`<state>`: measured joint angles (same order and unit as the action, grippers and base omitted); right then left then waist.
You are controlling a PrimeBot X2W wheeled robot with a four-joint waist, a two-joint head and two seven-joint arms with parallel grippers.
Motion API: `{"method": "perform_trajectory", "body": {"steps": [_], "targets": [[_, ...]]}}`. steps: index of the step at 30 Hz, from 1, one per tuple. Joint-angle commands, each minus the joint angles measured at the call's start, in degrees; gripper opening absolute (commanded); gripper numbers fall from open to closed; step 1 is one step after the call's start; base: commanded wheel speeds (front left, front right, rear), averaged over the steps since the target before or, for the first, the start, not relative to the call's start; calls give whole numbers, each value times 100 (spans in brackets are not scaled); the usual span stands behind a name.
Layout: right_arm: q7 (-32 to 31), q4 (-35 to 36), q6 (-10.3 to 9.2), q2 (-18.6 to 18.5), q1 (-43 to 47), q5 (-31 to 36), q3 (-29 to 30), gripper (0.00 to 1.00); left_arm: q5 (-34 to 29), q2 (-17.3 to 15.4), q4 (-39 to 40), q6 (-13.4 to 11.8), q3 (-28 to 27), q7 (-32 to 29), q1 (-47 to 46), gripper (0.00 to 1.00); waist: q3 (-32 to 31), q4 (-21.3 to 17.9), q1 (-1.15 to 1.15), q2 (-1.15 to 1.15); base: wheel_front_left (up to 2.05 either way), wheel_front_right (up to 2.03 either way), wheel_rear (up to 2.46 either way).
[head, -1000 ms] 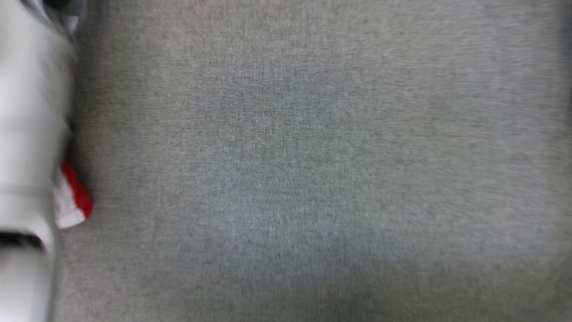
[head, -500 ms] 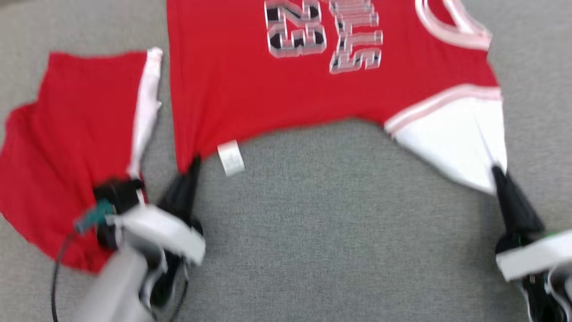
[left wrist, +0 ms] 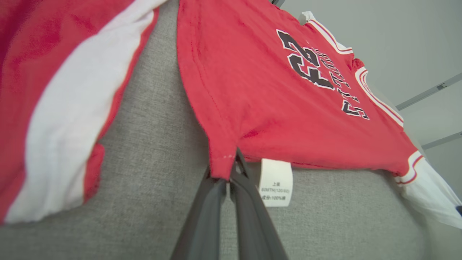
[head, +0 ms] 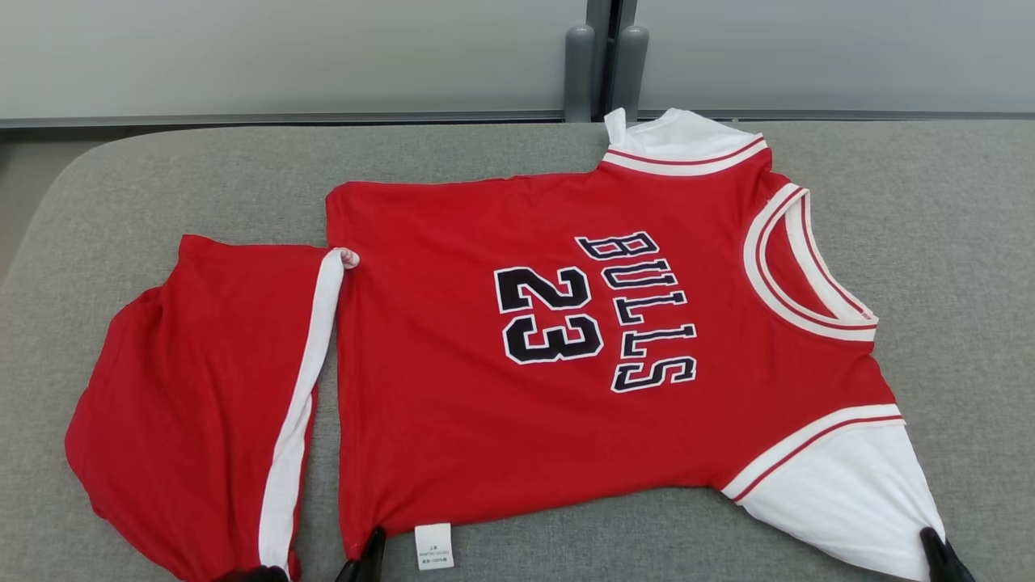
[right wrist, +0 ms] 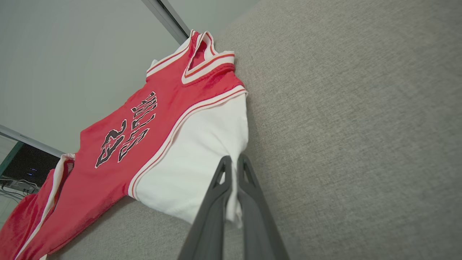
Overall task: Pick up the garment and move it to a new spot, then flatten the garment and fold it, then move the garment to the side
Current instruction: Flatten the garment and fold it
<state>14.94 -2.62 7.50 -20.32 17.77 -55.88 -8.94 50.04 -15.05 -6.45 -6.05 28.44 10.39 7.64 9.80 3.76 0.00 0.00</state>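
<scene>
The garment (head: 517, 388) is a red jersey with "BULLS 23" in black letters and white sleeves, lying spread flat on the grey cushioned surface (head: 162, 178). My left gripper (head: 372, 546) is shut on the near hem corner, beside a small white care label (head: 433, 546). In the left wrist view the left gripper (left wrist: 230, 169) pinches the red hem (left wrist: 220, 164). My right gripper (head: 930, 540) is shut on the tip of the near white sleeve (head: 841, 493). The right wrist view shows the right gripper (right wrist: 232, 160) closed on the white sleeve (right wrist: 195, 159).
Red shorts (head: 202, 388) with a white side stripe lie just left of the jersey, nearly touching it. Behind the surface's far edge stand a pale wall and two grey posts (head: 602, 69). Bare grey cushion runs to the right of the jersey.
The head camera has swung from blurred bare cushion up to the whole jersey. Both grippers keep their hold on the hem corner and the sleeve tip.
</scene>
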Motion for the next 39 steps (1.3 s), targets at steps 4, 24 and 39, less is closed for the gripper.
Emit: {"method": "perform_trajectory", "body": {"steps": [4, 24, 39], "targets": [[34, 163, -1, 19, 77, 46, 16, 0, -32, -132, 316, -140, -12, -154, 35, 0, 52, -77, 0, 0, 0, 0, 0], [-1794, -361, 0, -674, -3303, 601, -374, 0, -8, -420, 542, -553, -190, -1695, -2214, 0, 664, 267, 0, 0, 0, 0, 0], [-1346, -1623, 0, -566, -4356, 1655, -517, 100, -201, -106, -942, -249, 6, -1479, -3057, 100, 831, 277, 0, 0, 0, 0, 0]]}}
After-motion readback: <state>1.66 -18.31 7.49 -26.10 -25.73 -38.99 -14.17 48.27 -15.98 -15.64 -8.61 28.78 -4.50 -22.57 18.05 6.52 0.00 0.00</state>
